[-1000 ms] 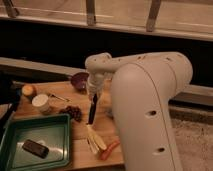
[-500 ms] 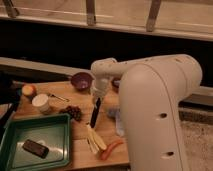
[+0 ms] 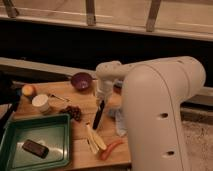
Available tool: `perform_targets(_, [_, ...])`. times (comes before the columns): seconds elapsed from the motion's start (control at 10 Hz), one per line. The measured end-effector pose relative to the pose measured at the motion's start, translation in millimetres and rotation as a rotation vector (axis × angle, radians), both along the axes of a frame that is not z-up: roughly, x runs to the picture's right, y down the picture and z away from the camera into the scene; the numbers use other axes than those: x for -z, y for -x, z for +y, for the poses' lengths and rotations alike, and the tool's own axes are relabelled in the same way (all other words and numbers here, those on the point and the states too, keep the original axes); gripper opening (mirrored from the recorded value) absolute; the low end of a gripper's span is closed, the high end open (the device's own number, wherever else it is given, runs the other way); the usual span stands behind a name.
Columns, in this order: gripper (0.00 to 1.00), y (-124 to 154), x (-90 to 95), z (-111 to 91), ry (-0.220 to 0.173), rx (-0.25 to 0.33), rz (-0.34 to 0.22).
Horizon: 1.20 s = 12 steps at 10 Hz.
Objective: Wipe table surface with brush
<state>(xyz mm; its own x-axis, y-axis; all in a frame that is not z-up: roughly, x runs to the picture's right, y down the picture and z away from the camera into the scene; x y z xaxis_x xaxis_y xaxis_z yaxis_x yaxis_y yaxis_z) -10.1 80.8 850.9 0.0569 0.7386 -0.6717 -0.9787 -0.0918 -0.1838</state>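
The table surface [image 3: 60,89] is a light brown wooden top in the lower left of the camera view. The brush [image 3: 98,116] is a slim black stick, tilted a little, with its lower end down at the tabletop just above the peeled banana [image 3: 94,141]. My gripper [image 3: 103,98] sits at the end of the white arm, over the middle of the table, and is shut on the brush's top end. The large white arm body [image 3: 160,110] hides the table's right side.
A green tray [image 3: 37,120] at the front left holds a dark block [image 3: 36,148]. On the table lie a purple bowl [image 3: 81,81], a white cup [image 3: 41,102], an orange fruit [image 3: 28,90], a thin metal utensil [image 3: 59,96], dark grapes [image 3: 75,112], a red-orange stick [image 3: 111,148] and a pale cloth [image 3: 120,124].
The arm and gripper have shifted a little to the right, carrying the brush with them. The things on the table have stayed where they were.
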Motion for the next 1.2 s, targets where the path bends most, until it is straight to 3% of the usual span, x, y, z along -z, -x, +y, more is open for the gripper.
perform_targets(0.2, [0.0,-4,-22.6,-13,0.015,0.003,0.015])
perform_targets(0.4, [0.0,10,-43.9,-12,0.041,0.015,-0.002])
perform_targets(0.6, [0.0,33,-47.6,-7,0.062,0.051,-0.041])
perform_targets(0.7, [0.0,47,-42.6,0,0.07,0.075,-0.072])
perform_targets(1.0, [0.0,57,-19.8,19,0.083,0.106,-0.107])
perform_targets(1.2, [0.0,38,-4.6,32,0.091,0.086,-0.07])
